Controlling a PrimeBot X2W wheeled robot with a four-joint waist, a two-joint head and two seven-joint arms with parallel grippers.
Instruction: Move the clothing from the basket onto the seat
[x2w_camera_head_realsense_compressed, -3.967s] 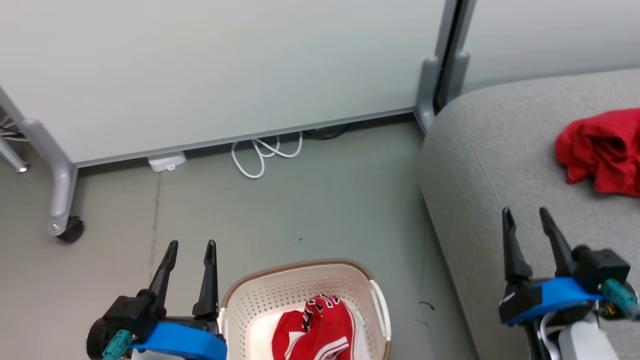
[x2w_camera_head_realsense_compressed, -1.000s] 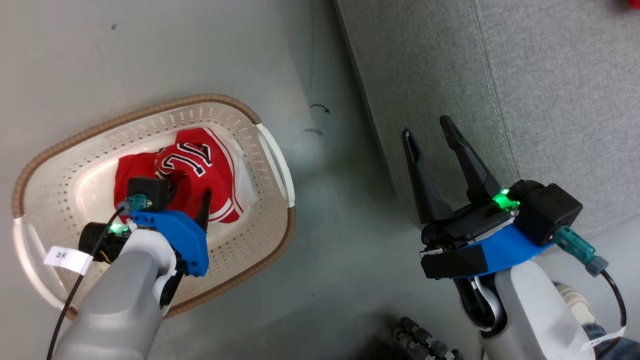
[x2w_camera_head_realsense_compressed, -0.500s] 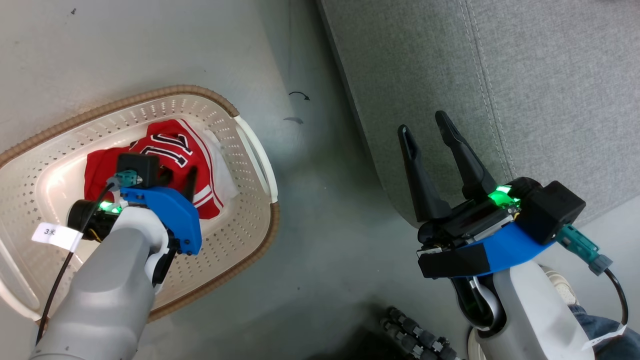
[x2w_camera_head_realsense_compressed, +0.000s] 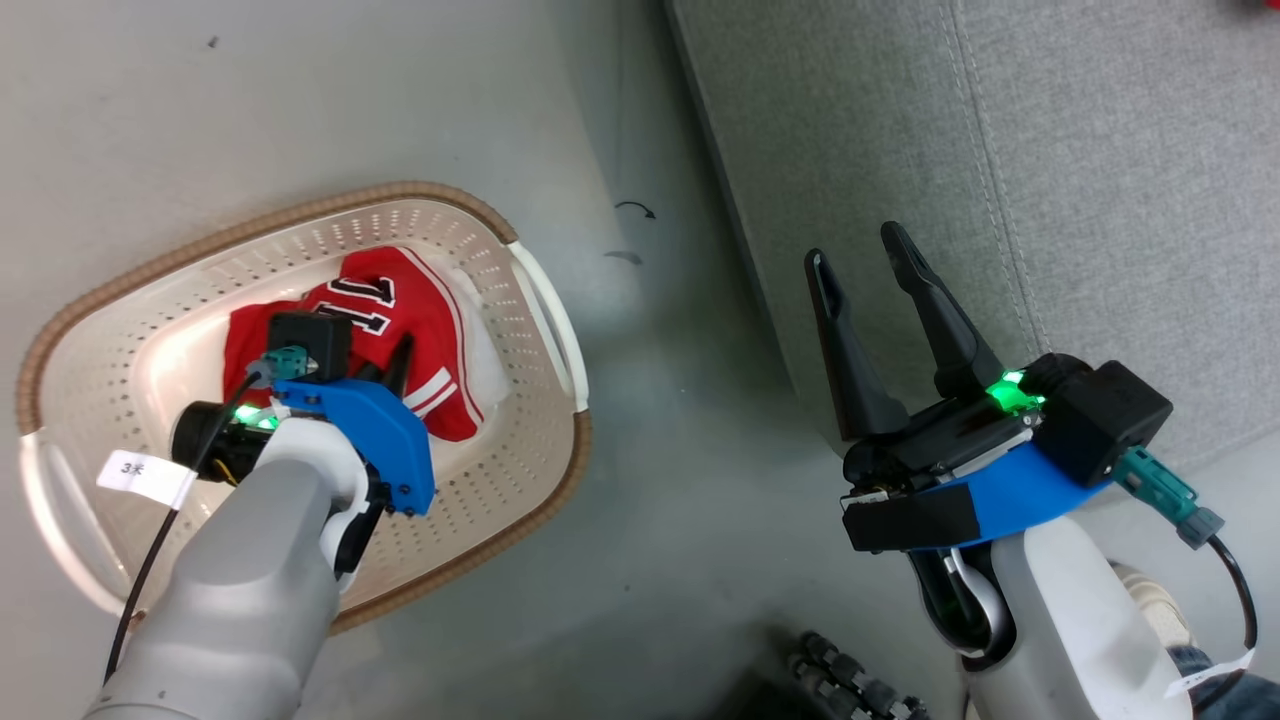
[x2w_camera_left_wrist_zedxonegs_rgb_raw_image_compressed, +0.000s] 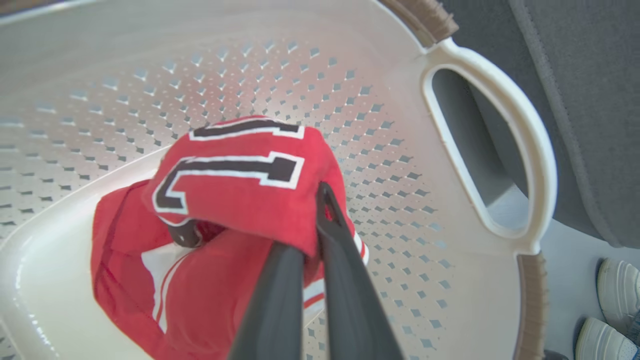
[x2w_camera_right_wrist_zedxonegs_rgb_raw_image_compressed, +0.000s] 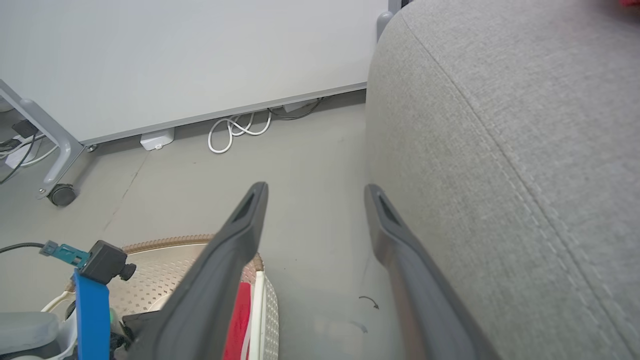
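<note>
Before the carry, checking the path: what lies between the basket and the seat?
In the head view, a strip of grey floor with two dark marks separates the basket from the seat.

The basket (x2w_camera_head_realsense_compressed: 440, 196) sat on the floor (x2w_camera_head_realsense_compressed: 300, 100) left of the seat (x2w_camera_head_realsense_compressed: 1000, 150), near it but apart. The jersey (x2w_camera_head_realsense_compressed: 400, 310) lay inside, toward the seat-side handle, with the left gripper (x2w_camera_left_wrist_zedxonegs_rgb_raw_image_compressed: 314, 225) down in the basket, pinched on a fold. The right gripper (x2w_camera_head_realsense_compressed: 855, 247) hung spread over the seat's near edge. A cable (x2w_camera_right_wrist_zedxonegs_rgb_raw_image_compressed: 235, 131) lay behind, along the wall panel (x2w_camera_right_wrist_zedxonegs_rgb_raw_image_compressed: 200, 60)
</note>
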